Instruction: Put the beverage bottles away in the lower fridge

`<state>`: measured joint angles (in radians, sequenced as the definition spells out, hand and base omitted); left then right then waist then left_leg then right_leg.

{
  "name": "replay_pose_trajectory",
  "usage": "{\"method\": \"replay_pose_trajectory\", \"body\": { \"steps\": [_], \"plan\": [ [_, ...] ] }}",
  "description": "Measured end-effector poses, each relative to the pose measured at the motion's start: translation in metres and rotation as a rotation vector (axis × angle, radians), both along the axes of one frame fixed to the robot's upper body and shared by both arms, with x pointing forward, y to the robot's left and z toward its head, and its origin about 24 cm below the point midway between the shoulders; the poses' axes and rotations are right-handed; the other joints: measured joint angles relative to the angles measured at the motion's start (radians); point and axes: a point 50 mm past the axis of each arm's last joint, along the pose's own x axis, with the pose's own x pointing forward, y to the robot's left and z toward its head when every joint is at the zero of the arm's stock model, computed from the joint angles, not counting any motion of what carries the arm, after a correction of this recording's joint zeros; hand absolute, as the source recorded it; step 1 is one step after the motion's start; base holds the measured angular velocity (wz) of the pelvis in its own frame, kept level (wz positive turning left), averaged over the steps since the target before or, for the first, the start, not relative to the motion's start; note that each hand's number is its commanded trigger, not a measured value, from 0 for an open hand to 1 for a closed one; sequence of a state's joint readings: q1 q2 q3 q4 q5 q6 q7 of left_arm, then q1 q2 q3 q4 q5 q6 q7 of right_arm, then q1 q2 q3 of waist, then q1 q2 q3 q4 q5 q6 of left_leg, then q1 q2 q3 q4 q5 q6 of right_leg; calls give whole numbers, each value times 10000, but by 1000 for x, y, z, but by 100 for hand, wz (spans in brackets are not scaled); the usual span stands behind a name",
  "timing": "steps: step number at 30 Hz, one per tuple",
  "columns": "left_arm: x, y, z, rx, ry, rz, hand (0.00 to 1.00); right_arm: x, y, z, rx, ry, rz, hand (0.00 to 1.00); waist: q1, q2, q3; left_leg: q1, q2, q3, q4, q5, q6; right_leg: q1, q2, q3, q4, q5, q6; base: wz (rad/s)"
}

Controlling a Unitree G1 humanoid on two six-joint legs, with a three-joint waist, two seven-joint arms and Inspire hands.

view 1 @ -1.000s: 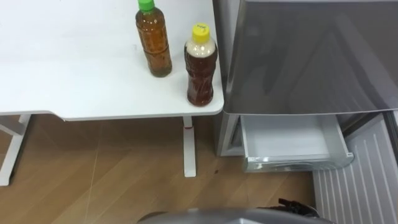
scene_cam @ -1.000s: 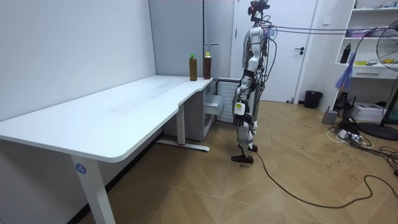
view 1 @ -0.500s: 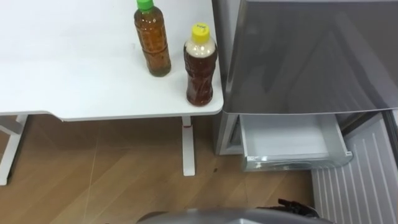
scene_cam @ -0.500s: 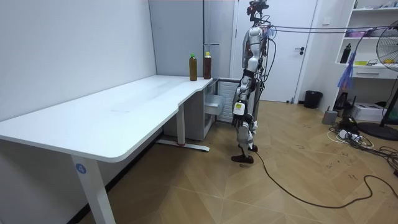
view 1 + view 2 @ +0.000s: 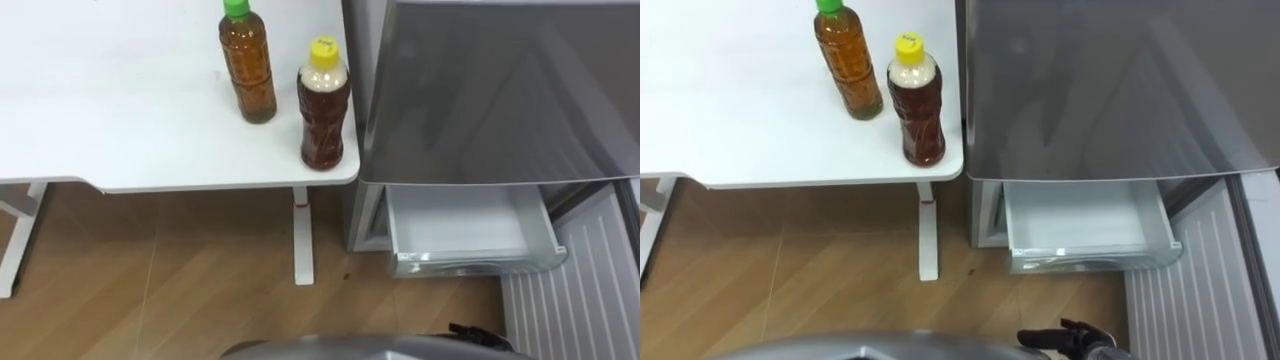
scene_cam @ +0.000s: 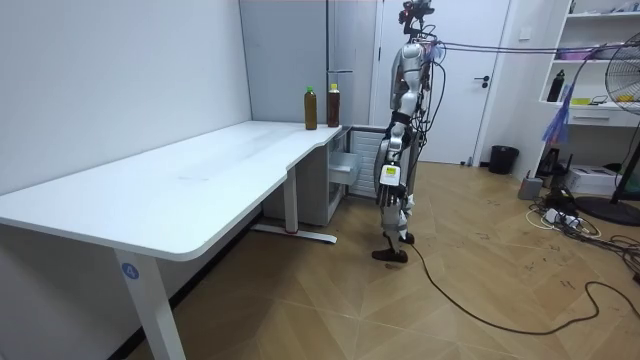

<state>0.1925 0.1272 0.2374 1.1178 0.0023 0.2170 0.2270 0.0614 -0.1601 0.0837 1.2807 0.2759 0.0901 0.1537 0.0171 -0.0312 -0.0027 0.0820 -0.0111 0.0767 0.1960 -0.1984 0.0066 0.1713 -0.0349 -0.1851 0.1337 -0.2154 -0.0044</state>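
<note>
Green-cap bottle (image 5: 248, 65) and yellow-cap bottle (image 5: 323, 108) stand on table (image 5: 110, 130) corner just left of fridge (image 5: 490, 90), its lower drawer (image 5: 478, 262) pulled open. Left hand (image 6: 386, 178), right hand (image 5: 1072, 340) hang low; right open, left's state can't tell.

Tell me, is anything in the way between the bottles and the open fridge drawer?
Nothing I can see. The green-capped bottle and yellow-capped bottle stand at the table edge beside the fridge, whose bottom drawer is pulled out just below.

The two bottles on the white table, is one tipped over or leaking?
No. The green-capped brown bottle and the yellow-capped brown bottle both stand upright, capped, with no spill on the white table.
</note>
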Motion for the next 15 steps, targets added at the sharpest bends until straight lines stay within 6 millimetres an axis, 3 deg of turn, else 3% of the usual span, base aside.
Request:
{"method": "replay_pose_trajectory", "body": {
  "steps": [5, 9, 10, 15],
  "plan": [
    [4, 13, 6, 964, -1034, 2612, 0, -4, -3, 0, -58, 41, -212, 0, 202, 99, -9, 93, -1, 11, -61, -10, -3, 34, 1, 15, 4, 0, 0, 0],
    [16, 24, 14, 2152, -1689, 3176, 0, -4, -4, 1, -164, 45, -213, 0, 200, 143, 5, 148, -6, 24, -94, -9, 0, 47, -4, 102, 27, 1, 1, -6],
    [22, 28, 17, 2494, -1991, 3306, 0, -3, -5, 1, -179, -5, -262, 0, 184, 210, -27, 162, -8, 13, -109, -9, 0, 64, -3, 101, 25, 1, 1, 0],
    [52, 52, 44, 4093, -4133, 4934, 0, -5, -10, 2, -286, -65, -612, 0, 241, 246, -30, 183, -15, -56, -134, -8, 1, 76, 2, 66, 18, 1, 1, 1]
  ]
}}
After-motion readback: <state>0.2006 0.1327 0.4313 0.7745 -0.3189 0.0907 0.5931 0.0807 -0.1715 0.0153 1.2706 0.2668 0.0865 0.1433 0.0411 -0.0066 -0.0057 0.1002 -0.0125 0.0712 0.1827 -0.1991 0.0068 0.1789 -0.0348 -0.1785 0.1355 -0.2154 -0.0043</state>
